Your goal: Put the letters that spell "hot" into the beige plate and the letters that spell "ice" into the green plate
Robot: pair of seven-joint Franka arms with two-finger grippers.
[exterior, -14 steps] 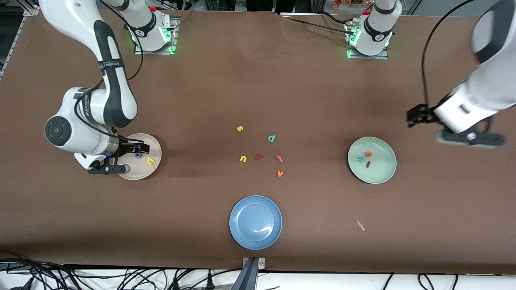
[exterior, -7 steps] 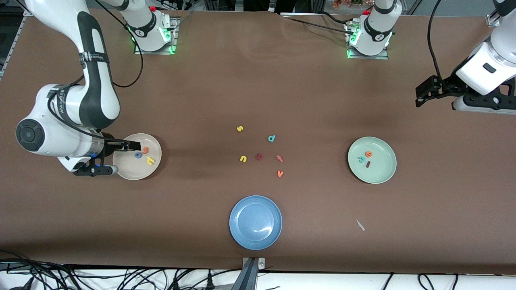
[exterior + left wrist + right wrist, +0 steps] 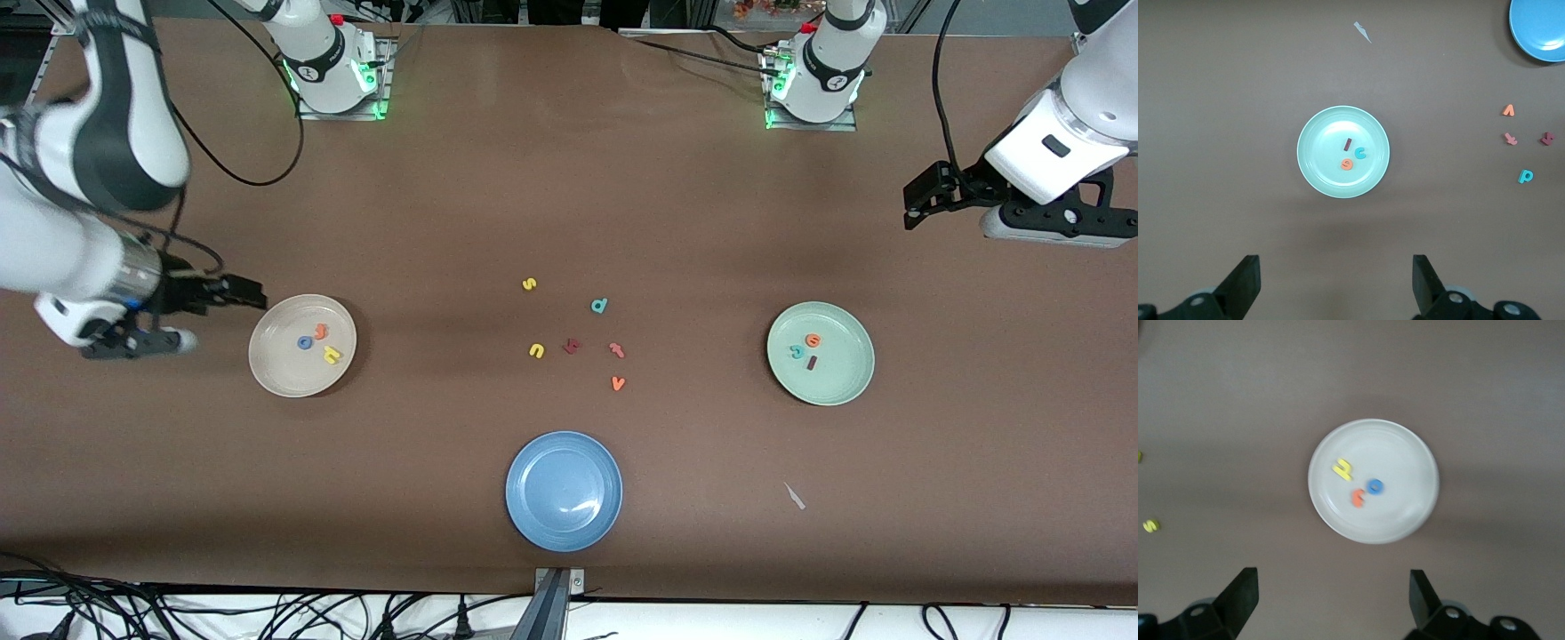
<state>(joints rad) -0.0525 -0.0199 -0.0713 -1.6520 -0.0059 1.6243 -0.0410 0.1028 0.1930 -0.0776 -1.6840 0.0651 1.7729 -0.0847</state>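
The beige plate [image 3: 284, 369] holds a blue "o" [image 3: 304, 342], an orange "t" [image 3: 321, 332] and a yellow "h" [image 3: 332, 355]. My right gripper [image 3: 244, 293] hangs open and empty over bare table, just off that plate's rim toward the right arm's end. Its wrist view shows the beige plate [image 3: 1405, 493] ahead of the right gripper [image 3: 1333, 600]. The green plate [image 3: 840, 378] holds an orange "e" [image 3: 812, 340], a teal "c" [image 3: 797, 352] and a dark red "i" [image 3: 812, 361]. My left gripper [image 3: 920, 197] is open and empty, high over bare table, well off the green plate [image 3: 1325, 167].
A blue plate [image 3: 564, 490] lies near the front edge. Loose letters lie mid-table: yellow "s" [image 3: 529, 284], teal "d" [image 3: 599, 306], yellow "u" [image 3: 536, 350], a dark red letter [image 3: 572, 346], an orange-red letter [image 3: 616, 349], orange "v" [image 3: 618, 383]. A white scrap [image 3: 794, 496] lies nearby.
My right gripper has drawn back off the beige plate toward the right arm's end, uncovering the orange "t". My left gripper moved away from the green plate and is now almost still.
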